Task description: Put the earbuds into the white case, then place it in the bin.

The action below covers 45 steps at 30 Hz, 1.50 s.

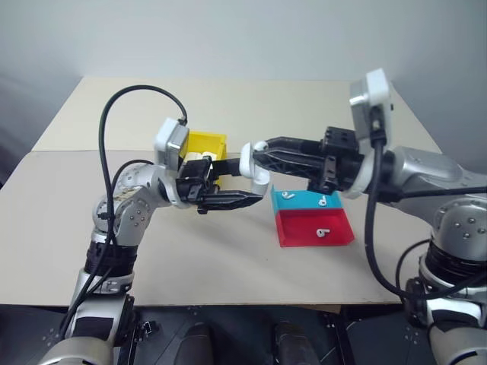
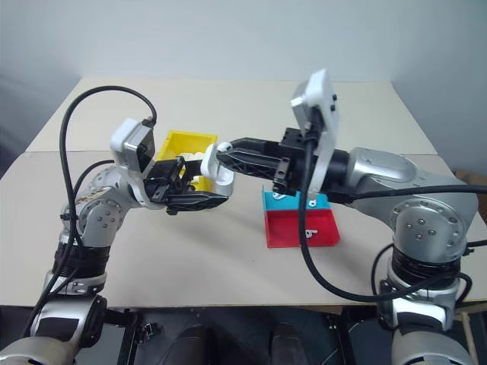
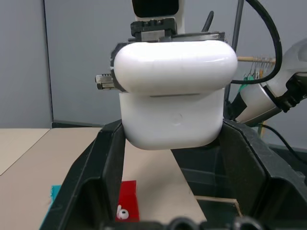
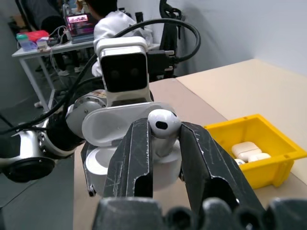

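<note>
- Case (image 3: 175, 103): glossy white, rounded like a pebble, lid swung up on its hinge; it is held in the air above the table (image 1: 228, 251), between the yellow bin (image 1: 207, 143) and the teal-and-red tray (image 1: 312, 220).
- Left gripper (image 1: 242, 199) has its two black fingers closed on the sides of the case body, one finger on each side.
- Right gripper (image 4: 165, 143) pinches one earbud (image 4: 163, 124) between its black fingers; the rounded white head sticks up above the fingertips and the stem runs down between them, right over the open mouth of the case.
- Three more small white earbuds lie on the tray beside the case: one on the red part (image 1: 323, 232), two on the teal part (image 1: 323, 201).
- Bin stands on the table just behind the case, bright yellow with upright walls, and holds other white cases (image 4: 247, 152).
- A person in a white top (image 4: 112, 24) sits at a desk in the background.
</note>
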Tool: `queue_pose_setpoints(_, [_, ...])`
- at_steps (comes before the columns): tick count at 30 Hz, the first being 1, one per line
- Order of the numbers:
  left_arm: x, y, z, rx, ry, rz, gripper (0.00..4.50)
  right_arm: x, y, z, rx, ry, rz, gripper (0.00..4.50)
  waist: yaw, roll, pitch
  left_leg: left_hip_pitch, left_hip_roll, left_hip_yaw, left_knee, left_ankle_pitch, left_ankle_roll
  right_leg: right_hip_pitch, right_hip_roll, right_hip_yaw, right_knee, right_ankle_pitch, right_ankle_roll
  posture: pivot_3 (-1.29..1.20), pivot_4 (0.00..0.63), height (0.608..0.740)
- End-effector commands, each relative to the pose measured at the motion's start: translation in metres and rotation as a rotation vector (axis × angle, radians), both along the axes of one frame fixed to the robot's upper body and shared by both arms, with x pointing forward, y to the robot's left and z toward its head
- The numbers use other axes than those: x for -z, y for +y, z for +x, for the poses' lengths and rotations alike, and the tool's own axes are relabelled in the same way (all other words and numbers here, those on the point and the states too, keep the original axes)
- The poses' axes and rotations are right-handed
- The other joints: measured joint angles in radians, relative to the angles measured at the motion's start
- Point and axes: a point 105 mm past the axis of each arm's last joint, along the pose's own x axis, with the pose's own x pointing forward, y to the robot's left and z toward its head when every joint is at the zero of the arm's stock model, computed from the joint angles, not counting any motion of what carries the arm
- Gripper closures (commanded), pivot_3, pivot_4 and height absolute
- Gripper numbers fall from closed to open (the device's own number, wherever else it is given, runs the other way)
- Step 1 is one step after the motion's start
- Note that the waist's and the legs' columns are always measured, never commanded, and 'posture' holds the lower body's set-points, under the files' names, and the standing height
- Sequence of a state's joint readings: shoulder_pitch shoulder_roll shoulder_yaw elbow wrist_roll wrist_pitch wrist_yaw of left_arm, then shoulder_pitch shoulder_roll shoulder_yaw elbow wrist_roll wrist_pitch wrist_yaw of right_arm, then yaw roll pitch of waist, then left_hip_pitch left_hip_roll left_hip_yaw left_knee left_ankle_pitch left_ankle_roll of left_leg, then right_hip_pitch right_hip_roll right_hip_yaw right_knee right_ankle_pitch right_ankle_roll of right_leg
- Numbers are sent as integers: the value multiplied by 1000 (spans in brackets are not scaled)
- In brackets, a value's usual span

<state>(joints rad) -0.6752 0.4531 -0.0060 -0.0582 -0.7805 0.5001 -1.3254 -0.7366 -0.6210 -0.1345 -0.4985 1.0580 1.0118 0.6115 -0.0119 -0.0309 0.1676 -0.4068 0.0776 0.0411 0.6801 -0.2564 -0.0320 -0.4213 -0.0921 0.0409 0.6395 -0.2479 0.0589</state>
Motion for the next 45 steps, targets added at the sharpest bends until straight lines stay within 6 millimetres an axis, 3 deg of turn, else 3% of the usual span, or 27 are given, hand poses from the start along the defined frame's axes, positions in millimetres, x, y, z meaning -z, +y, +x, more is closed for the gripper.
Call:
queue_pose_setpoints(1, [-18,2,-5,13,-85,-53,1797,4,-7,3,14,-34,-33,3854,-1,0,0,0,0,0,0,0,0,0,0,0,0,0,0,0,150,740])
queue_pose_setpoints(19, [-17,-7,-2,5,-106,-77,1797,-3,0,-4,-39,-70,-34,3854,-2,0,0,0,0,0,0,0,0,0,0,0,0,0,0,0,150,740])
queue_pose_setpoints(28, [-17,-7,2,4,-106,-89,1797,-11,2,-4,-50,-78,-28,956,-1,0,0,0,0,0,0,0,0,0,0,0,0,0,0,0,150,740])
queue_pose_setpoints(36, [-17,-8,3,0,-106,-96,1797,-22,-10,-3,-21,-93,-1,956,-1,0,0,0,0,0,0,0,0,0,0,0,1,0,0,0,150,740])
queue_pose_setpoints(45, [-23,9,3,-14,-111,-116,1797,-46,-51,24,103,-152,-49,956,-2,0,0,0,0,0,0,0,0,0,0,0,0,0,0,0,150,740])
